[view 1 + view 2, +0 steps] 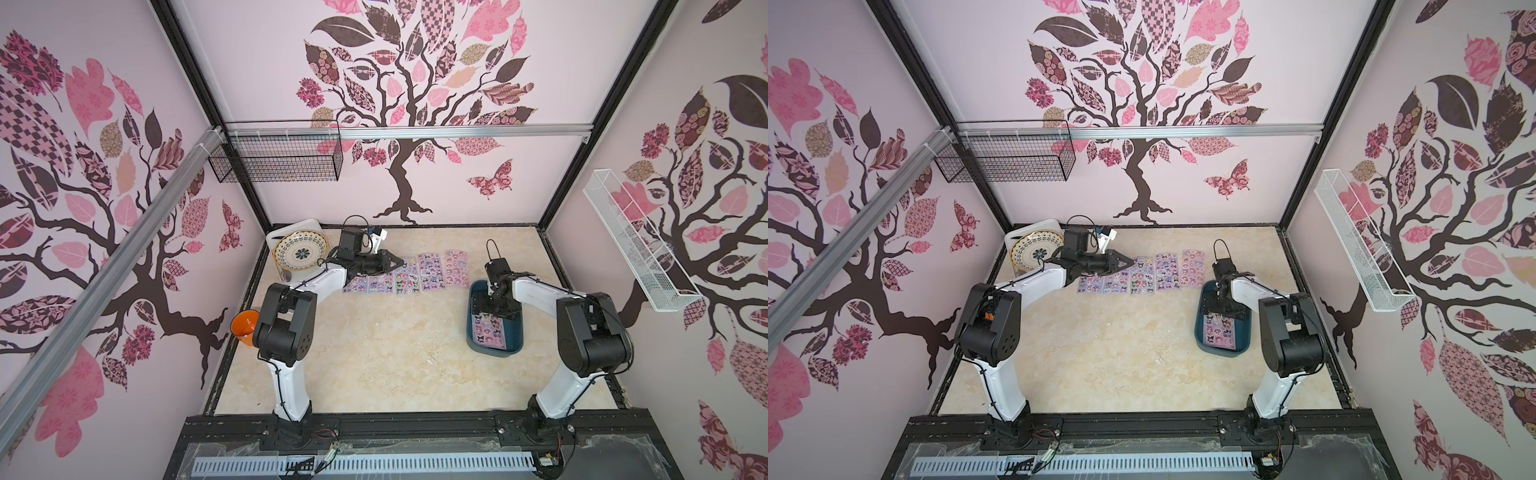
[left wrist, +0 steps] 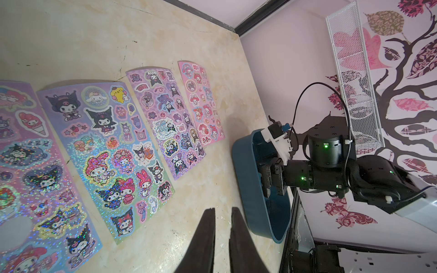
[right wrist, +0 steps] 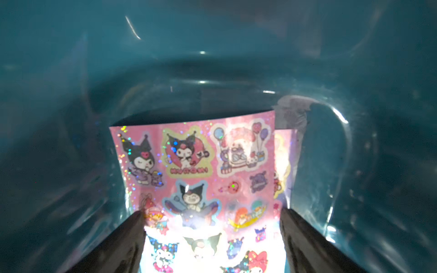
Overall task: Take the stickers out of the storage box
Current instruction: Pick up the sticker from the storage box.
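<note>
- Teal-blue storage box [image 1: 492, 351], on my right side, holds pink stickers [image 1: 493, 330].
- My right pincer [image 3: 211, 211], inside it, gapes wide over the top sheet [image 3: 194, 153].
- My left pincer [image 2: 223, 210], nearly closed and empty, hovers above laid-out sheets [image 1: 428, 271].

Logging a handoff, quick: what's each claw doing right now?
Left claw: closed, holding nothing.
Right claw: open, astride the top sticker sheet in the storage box.
</note>
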Controlling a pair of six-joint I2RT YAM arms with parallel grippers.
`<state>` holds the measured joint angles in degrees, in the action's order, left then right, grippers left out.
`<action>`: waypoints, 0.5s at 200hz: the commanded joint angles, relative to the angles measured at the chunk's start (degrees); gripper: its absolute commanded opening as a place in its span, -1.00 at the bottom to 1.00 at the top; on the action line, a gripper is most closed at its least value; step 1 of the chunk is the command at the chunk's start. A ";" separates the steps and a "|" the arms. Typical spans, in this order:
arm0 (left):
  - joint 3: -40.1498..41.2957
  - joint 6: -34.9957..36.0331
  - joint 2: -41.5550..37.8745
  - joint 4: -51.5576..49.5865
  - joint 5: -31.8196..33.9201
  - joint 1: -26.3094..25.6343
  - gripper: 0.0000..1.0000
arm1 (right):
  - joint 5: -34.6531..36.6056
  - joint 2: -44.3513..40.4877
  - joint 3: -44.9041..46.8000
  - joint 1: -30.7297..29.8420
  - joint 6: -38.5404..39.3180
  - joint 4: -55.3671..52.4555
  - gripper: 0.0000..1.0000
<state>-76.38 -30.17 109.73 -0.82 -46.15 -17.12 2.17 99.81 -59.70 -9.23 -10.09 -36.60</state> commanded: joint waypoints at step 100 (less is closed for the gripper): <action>-1.69 0.84 -0.14 0.01 -1.31 0.25 -0.62 | 2.30 0.21 -1.57 -0.37 1.00 -2.56 0.12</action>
<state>-76.51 -30.15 109.73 -0.95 -46.63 -17.12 3.33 101.16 -61.36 -9.21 -9.17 -37.45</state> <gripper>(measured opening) 0.188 0.583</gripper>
